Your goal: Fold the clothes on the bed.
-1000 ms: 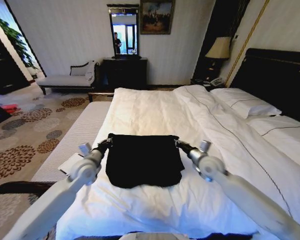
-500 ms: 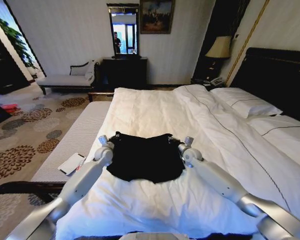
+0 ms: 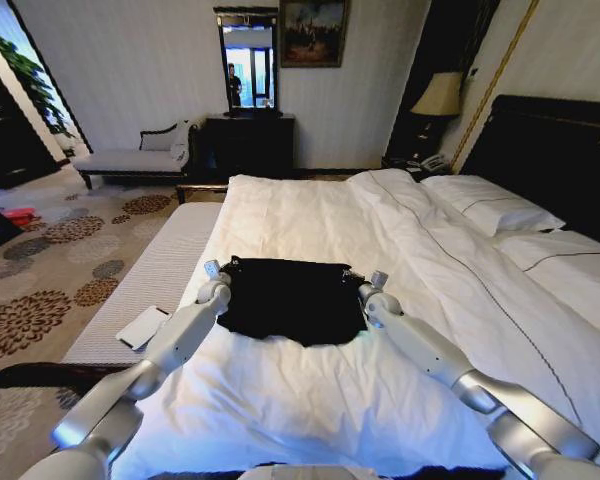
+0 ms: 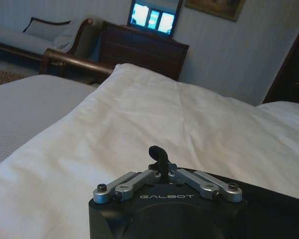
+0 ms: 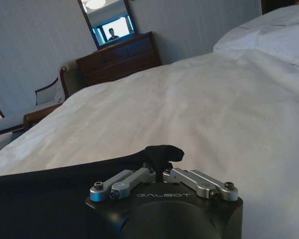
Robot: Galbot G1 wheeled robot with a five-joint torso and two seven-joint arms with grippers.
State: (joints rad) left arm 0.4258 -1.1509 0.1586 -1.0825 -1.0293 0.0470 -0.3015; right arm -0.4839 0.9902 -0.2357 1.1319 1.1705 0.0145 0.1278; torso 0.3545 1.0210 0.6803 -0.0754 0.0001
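The black clothes (image 3: 290, 298) lie as a folded rectangle on the white duvet of the bed (image 3: 310, 215), near its foot. My left gripper (image 3: 226, 266) is shut on the far left corner of the clothes (image 4: 269, 196), a pinch of black fabric showing at its tip (image 4: 158, 154). At the far right corner my right gripper (image 3: 352, 274) is shut on the clothes (image 5: 45, 196) too, with a bunch of fabric between its fingers (image 5: 163, 153). Both arms reach forward along the garment's sides.
A grey bench (image 3: 140, 290) runs along the bed's left side with a white flat object (image 3: 143, 327) on it. Pillows (image 3: 490, 210) and the dark headboard (image 3: 560, 160) are at right. A dresser (image 3: 248, 145) and a chaise (image 3: 130, 158) stand by the far wall.
Both grippers have carried the garment's held edge forward, away from me, and lowered it toward the duvet. The near part of the clothes has folded under, so the black shape sits farther up the bed.
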